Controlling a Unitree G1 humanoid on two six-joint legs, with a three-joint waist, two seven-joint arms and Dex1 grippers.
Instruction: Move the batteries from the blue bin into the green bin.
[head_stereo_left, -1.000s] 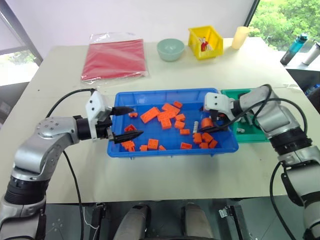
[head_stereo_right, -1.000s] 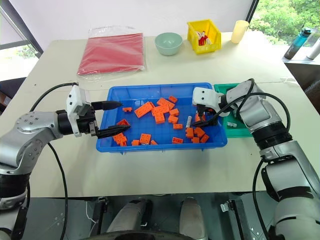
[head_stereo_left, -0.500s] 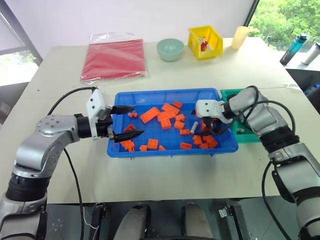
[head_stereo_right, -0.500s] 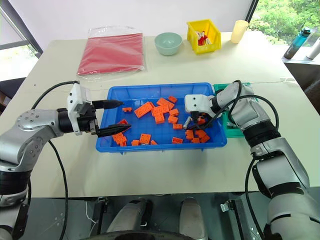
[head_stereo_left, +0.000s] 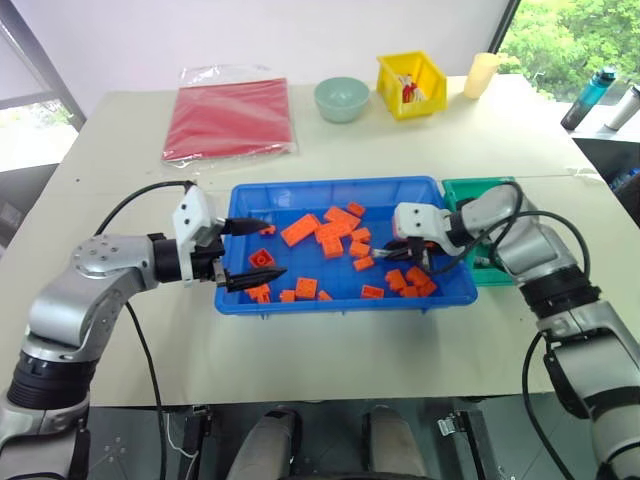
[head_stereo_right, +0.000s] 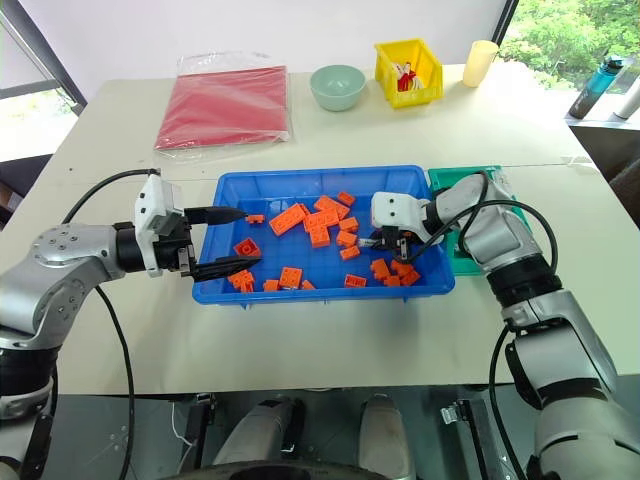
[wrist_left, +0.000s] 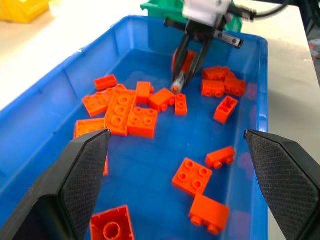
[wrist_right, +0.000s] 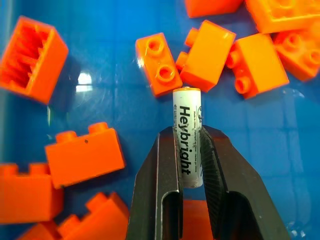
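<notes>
My right gripper (head_stereo_left: 386, 254) reaches down into the right half of the blue bin (head_stereo_left: 330, 186) and is shut on a white battery (wrist_right: 188, 135) with black lettering. The battery sticks out past the black fingertips (wrist_right: 167, 145), low over the bin floor among orange bricks. From the left wrist camera I see the same battery (wrist_left: 179, 79) in those fingers. My left gripper (head_stereo_left: 254, 250) hovers open over the bin's left end, holding nothing. The green bin (head_stereo_left: 458, 188) stands against the blue bin's right side, partly hidden by my right arm.
Several orange toy bricks (head_stereo_left: 325, 232) lie scattered across the blue bin. At the back of the table are a red bag (head_stereo_left: 230, 118), a pale green bowl (head_stereo_left: 340, 98), a yellow bin (head_stereo_left: 410, 85) and a cup (head_stereo_left: 481, 74).
My right gripper came leftward and down into the blue bin and went from open to shut on the battery. The left arm stayed where it was.
</notes>
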